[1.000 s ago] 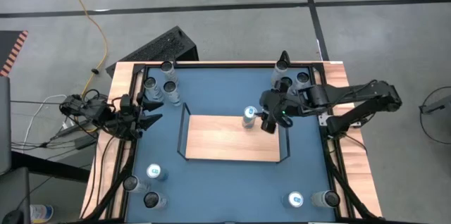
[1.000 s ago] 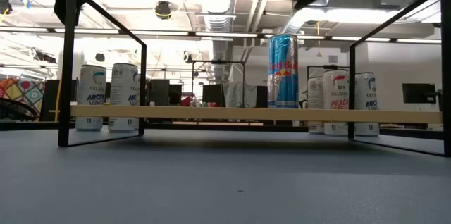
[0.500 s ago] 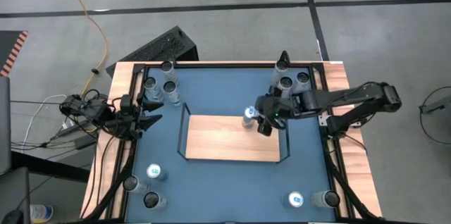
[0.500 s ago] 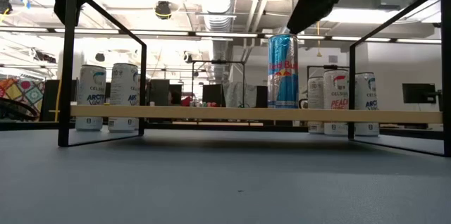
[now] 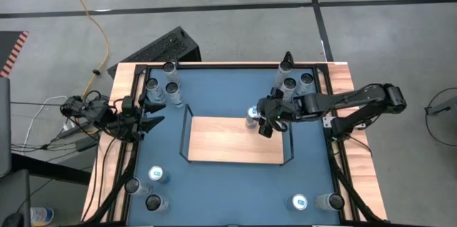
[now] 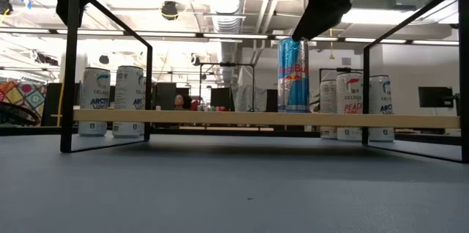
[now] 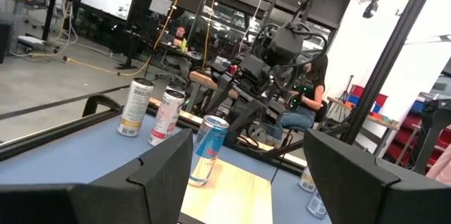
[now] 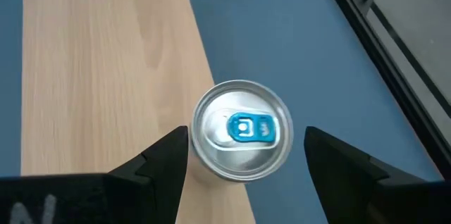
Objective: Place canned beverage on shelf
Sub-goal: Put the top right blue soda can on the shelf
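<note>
On the shelf (image 5: 235, 140), near its far right corner, the blue and silver can (image 6: 294, 75) stands upright on the light-wood board, its blue pull tab facing up. Directly above that can hangs the right tool (image 8: 243, 155), its two dark fingers (image 8: 165, 159) spread apart on either side of the lid and, as far as the right wrist view lets me judge, not touching it. From the low view, the fingers' tips sit just at the can's top rim, though contact is hard to confirm there. Around the shelf, the blue worktop (image 5: 235, 184) carries other cans: a cluster beyond the far right corner (image 5: 294, 83), a group at the far left (image 5: 163, 88), and three at the near left (image 5: 153, 184) and a pair at the near right (image 5: 314, 202). Off at the worktop's left edge waits the left tool (image 5: 152, 113), its fingers apart and holding nothing.
</note>
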Controlling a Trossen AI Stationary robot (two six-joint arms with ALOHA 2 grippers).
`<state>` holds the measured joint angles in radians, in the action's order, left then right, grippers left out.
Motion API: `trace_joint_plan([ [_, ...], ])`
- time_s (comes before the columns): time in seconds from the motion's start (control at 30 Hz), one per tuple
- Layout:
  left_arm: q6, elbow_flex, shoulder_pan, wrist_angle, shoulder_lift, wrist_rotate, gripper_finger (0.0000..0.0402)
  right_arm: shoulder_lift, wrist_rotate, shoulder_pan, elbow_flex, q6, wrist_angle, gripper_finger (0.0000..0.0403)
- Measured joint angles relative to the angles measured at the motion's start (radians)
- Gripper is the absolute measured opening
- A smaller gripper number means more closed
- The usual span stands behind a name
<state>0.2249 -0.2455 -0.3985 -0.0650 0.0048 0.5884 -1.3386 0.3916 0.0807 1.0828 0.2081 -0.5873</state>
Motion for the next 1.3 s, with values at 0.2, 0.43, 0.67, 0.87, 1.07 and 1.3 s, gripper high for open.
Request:
trace_joint_plan([
  [0.2, 0.0, 0.0, 0.0, 0.001, 0.0, 0.0, 0.0256, -0.004, -0.003, 0.0, -0.039, 0.001, 0.06, 0.0265],
  [0.43, 0.006, 0.0, 0.0, 0.001, 0.0, 0.001, 0.0256, -0.005, -0.003, -0.002, -0.11, 0.009, 0.158, 0.0265],
  [0.67, 0.007, 0.0, 0.0, 0.0, 0.0, 0.002, 0.0256, -0.005, 0.002, -0.009, -0.113, 0.005, 0.208, 0.0264],
  [0.87, 0.007, 0.0, 0.0, 0.0, 0.0, 0.002, 0.0256, -0.019, 0.001, -0.019, -0.112, 0.008, 0.246, 0.0248],
  [1.07, 0.008, 0.0, 0.0, 0.0, 0.0, 0.002, 0.0256, -0.053, 0.0, -0.018, -0.108, 0.011, 0.294, 0.0223],
  [1.3, 0.008, 0.0, 0.0, 0.0, 0.0, 0.0, 0.0256, -0.074, -0.026, -0.025, -0.111, -0.003, 0.367, 0.0216],
])
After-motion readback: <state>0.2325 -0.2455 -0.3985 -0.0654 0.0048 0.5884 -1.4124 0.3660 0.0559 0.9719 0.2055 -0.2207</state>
